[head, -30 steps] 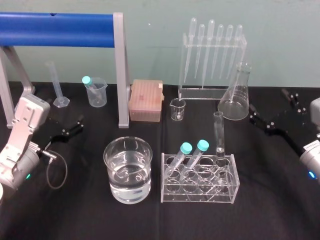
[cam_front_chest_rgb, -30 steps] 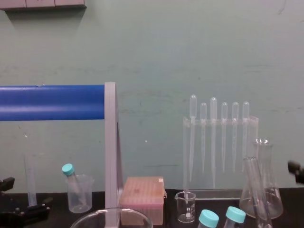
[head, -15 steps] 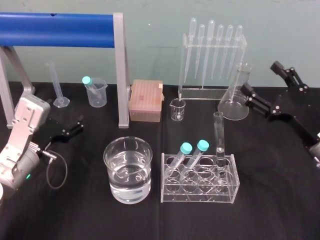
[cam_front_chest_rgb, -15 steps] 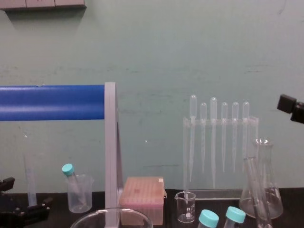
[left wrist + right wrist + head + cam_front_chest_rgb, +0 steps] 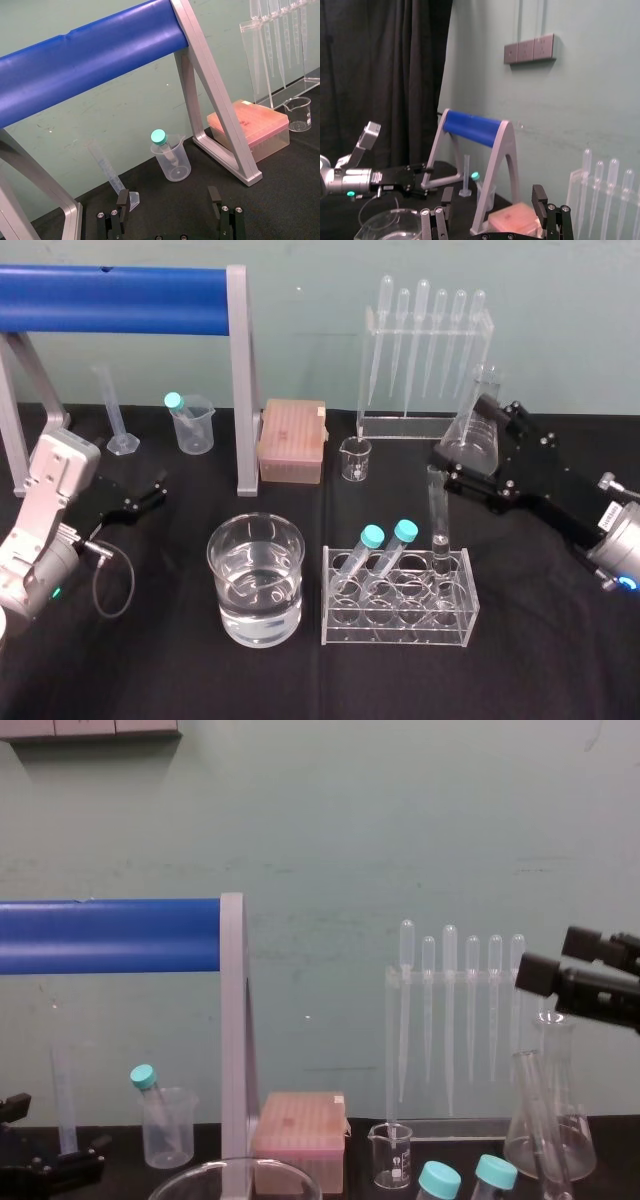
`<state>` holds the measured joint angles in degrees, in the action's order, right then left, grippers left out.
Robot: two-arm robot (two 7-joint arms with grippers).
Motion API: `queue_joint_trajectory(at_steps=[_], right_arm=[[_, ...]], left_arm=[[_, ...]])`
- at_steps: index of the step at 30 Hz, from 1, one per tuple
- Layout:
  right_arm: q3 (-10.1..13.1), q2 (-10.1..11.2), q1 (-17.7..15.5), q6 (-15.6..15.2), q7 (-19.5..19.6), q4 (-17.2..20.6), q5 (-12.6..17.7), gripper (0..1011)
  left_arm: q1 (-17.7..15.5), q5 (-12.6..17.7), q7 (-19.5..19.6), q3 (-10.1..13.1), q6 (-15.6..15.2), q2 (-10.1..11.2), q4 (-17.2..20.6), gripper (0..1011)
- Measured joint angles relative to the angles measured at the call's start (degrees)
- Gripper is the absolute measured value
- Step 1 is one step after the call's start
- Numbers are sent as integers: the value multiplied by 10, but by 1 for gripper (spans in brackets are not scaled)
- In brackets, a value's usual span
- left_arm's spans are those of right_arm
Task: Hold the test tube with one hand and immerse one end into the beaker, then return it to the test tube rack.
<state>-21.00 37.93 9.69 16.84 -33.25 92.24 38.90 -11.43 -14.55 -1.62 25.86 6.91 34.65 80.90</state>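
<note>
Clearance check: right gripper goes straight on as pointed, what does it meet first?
Likely the grey upright of the blue-bar stand, framed between the fingers of the open right gripper in its wrist view. The pipette rack sits aside. Depth unclear.

No legible text on any item

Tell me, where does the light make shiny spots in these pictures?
Head view: bright glints on the beaker rim and water, thin ones along the test tube; the black cloth hides shadows. Left wrist view: a pale sheen runs along the blue tube. Chest view: the right tool is a dark shape against the pale wall.
</note>
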Motion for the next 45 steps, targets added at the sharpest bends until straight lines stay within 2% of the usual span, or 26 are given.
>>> queue_joint_trajectory(at_steps=[9, 15, 19, 31, 45], right_arm=[[-11, -17, 17, -44, -4, -30, -13, 1000], [-19, -30, 33, -86, -13, -55, -16, 1000], [-21, -35, 37, -99, -18, -62, -21, 1000], [-22, -42, 37, -121, -21, -68, -43, 1000], [-22, -46, 35, -123, -23, -72, -62, 1000]], left_arm=[[0, 0, 0, 0, 0, 0, 0, 1000], [0, 0, 0, 0, 0, 0, 0, 1000], [0, 0, 0, 0, 0, 0, 0, 1000], [0, 0, 0, 0, 0, 0, 0, 1000], [0, 0, 0, 0, 0, 0, 0, 1000]])
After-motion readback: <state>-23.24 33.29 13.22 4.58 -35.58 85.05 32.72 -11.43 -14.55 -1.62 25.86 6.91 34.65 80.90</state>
